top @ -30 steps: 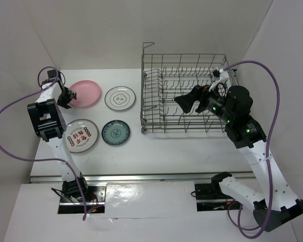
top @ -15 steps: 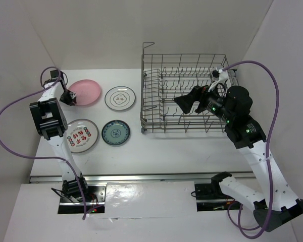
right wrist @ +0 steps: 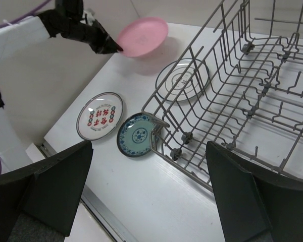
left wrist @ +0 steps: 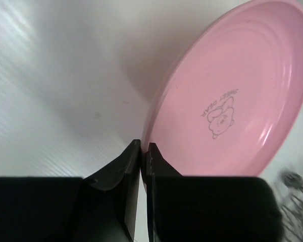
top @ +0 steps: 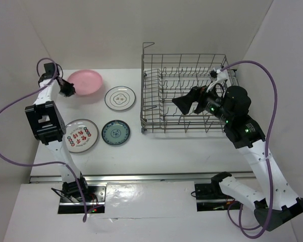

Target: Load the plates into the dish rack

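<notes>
Overhead view
- Dish rack (top: pixel 184 56): stands on the worktop (top: pixel 156 151); no plate in it, so loading has, by judgement, only begun
- Pink plate (top: pixel 86 80): well to the left of the rack, level with its far half; held at its left rim by the left claw (top: pixel 70 92), with a shadow beneath that suggests it is off the worktop
- White plate with dark rim (top: pixel 119 98): flat, just left of the rack
- Teal plate (top: pixel 116 132): flat, off the rack's near left corner
- Red-patterned plate (top: pixel 81 135): flat, farther left of the rack than the teal one
- Right claw (top: pixel 184 103): hangs over the rack's near half, pointing left; probably waiting to receive or steady a plate

Left wrist view
- Left claw: clenched on the pink plate's edge, fingers (left wrist: pixel 134 156) pinching the thin rim from both faces
- The plate is tilted with its printed inner face showing; an edge grip suits standing it upright between tines

Right wrist view
- Right claw: released, fingers (right wrist: pixel 55 181) spread wide, holding nothing
- Pink plate (right wrist: pixel 142 36) seen raised beyond the rack's left wall; the other three plates lie flat beside that wall
- Risk, by judgement: a pinch on the rim alone lets the plate swing during the carry to the rack
</notes>
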